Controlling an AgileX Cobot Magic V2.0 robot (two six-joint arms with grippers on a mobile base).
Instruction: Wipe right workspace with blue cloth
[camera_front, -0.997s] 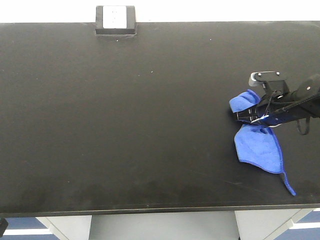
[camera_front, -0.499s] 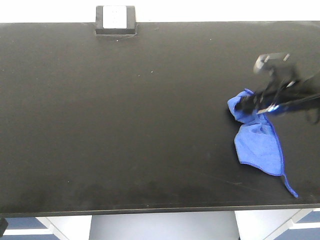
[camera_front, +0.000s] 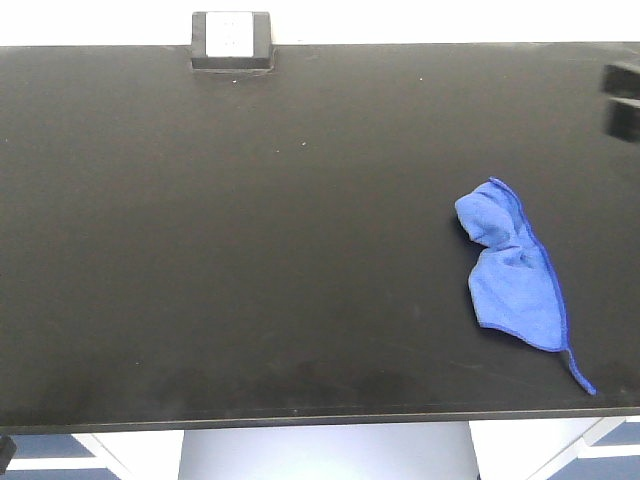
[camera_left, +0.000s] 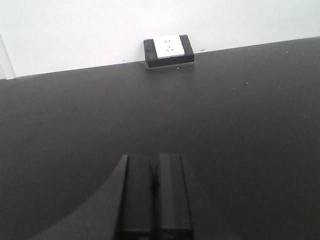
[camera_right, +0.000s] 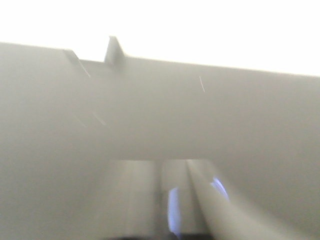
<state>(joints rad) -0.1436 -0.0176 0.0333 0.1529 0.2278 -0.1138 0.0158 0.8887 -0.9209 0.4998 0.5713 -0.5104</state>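
Note:
The blue cloth (camera_front: 515, 285) lies crumpled on the right part of the black benchtop, the right workspace (camera_front: 250, 250). Its thin tail (camera_front: 580, 375) points toward the front edge, and nothing touches it. A blurred dark piece of the right arm (camera_front: 622, 95) shows at the far right edge, well behind the cloth. The right wrist view is smeared; my right gripper (camera_right: 161, 172) looks shut with nothing held, and bits of blue cloth show near the bottom of that view. My left gripper (camera_left: 156, 165) is shut and empty, low over bare benchtop (camera_left: 240, 125).
A small black box with a white label (camera_front: 231, 40) sits at the bench's back rim; the left wrist view shows the box (camera_left: 169, 50) against a white wall. The bench's front edge (camera_front: 300, 418) runs along the bottom.
The right gripper has let go of the blue cloth and swung up and right, almost out of the front view. The cloth stays on the bench, slightly flatter.

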